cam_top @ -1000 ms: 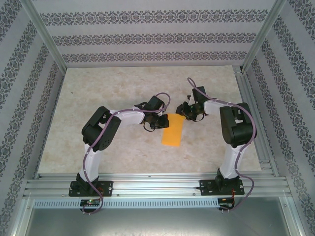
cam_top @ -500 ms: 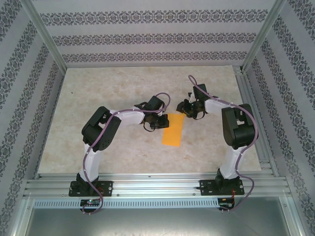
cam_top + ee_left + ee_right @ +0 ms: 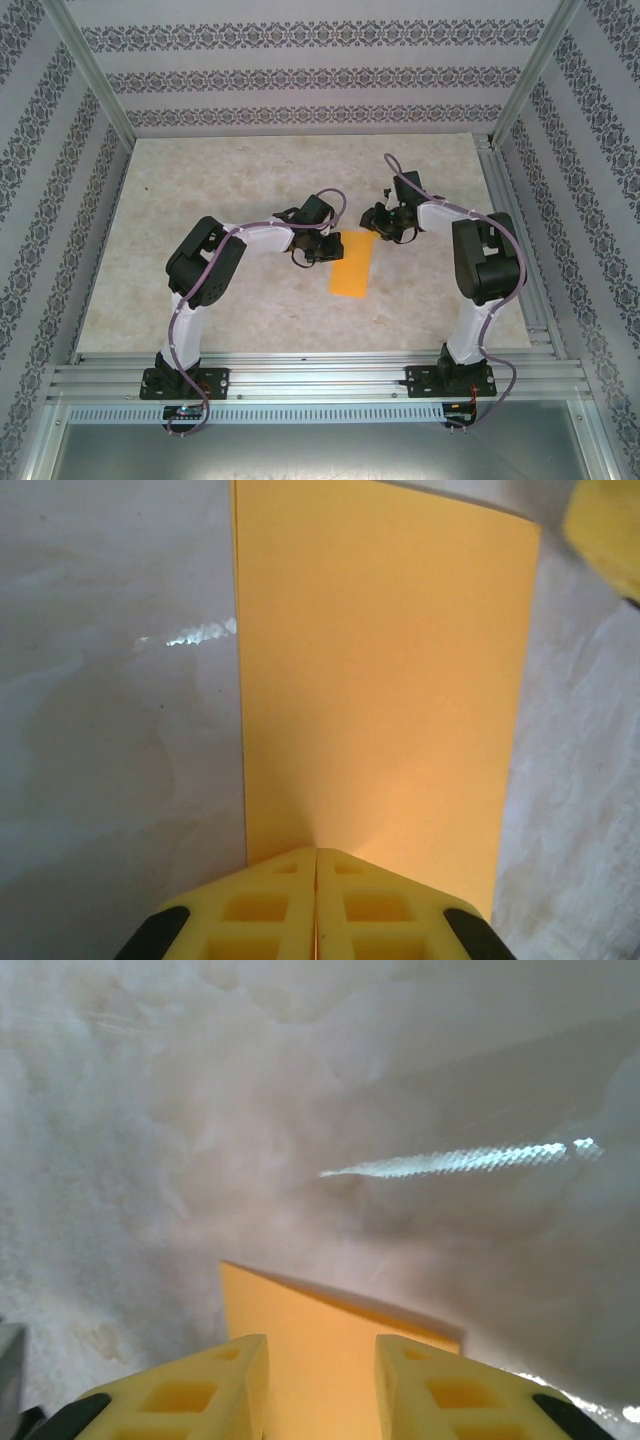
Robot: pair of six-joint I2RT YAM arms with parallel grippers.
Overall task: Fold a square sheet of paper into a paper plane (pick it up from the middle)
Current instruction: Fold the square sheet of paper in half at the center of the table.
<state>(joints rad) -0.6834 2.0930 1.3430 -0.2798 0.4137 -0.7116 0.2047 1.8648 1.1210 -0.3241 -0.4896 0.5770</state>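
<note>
Though thin and plain, the sheet of paper [image 3: 352, 265] lies as a flat orange-yellow oblong on the mottled stone-look table [image 3: 230, 180], its far end between the left gripper [image 3: 322, 250] and the right gripper [image 3: 378, 228]. Left wrist view gives crisp straight edges and pocketed yellow pads [image 3: 270, 900] closed tip to tip at its near edge. Right wrist view shows jaws partly parted, holding nothing, over a sharp corner.

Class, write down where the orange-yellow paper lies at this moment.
In the top view the orange-yellow paper lies flat near the middle of the table, the left gripper at its left edge and the right gripper at its far end.
</note>
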